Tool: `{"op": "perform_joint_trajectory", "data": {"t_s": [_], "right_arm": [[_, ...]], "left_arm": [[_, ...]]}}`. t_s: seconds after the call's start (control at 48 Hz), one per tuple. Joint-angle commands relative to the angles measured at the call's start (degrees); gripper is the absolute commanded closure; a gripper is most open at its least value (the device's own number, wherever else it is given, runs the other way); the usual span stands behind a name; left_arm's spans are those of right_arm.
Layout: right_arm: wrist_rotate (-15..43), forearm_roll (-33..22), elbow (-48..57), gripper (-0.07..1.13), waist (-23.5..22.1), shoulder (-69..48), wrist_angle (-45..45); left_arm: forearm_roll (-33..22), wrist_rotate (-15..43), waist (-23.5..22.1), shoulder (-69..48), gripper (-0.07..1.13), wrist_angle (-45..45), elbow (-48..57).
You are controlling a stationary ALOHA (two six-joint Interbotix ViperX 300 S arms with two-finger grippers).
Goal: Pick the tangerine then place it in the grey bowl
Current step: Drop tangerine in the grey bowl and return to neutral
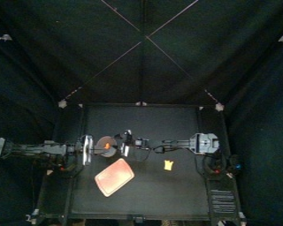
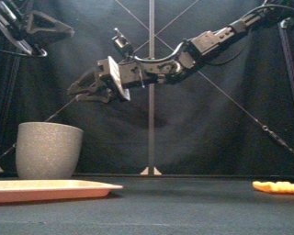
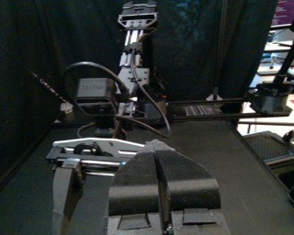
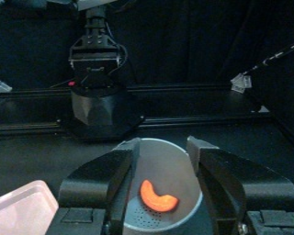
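The left gripper [image 3: 162,158] fills the lower middle of the frame, its two black jaws pressed together with only a thin seam between them and nothing held. Behind it, left of centre, the right gripper [image 3: 103,173] faces the camera. Its white cross-plate [image 3: 107,145] lies level, and one black jaw hangs under the plate's left end, while the other is hidden behind the left gripper. The right arm [image 3: 135,55] runs from there up to the top centre. The table [image 3: 230,174] spreads across the lower right, and the curtain [image 3: 27,55] covers the upper left.
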Motion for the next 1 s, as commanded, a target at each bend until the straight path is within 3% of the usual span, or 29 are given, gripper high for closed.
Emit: {"op": "perform_joint_trajectory", "data": {"t_s": [0.021, 0.229, 0.604, 1.0], "right_arm": [[-0.4, -0.5, 1.7, 0.22, 0.1, -3.5, -0.5], [0.0, -2.5, 10.2, 0.22, 1.7, -8.9, -1.2], [0.1, -1.1, 25.0, 0.22, 6.2, -21.6, -2.2], [0.1, 1.5, 30.6, 0.22, 8.0, -26.9, -4.6]], "left_arm": [[0.2, 0.0, 0.0, 0.1, 1.0, -0.6, -0.9], [0.1, 0.0, 0.0, 0.2, 1.0, -0.6, -0.4], [0.2, 0.1, 0.1, 0.1, 1.0, -0.5, -0.3], [0.1, 0.1, 0.0, 0.2, 1.0, -0.2, 0.8]]}}
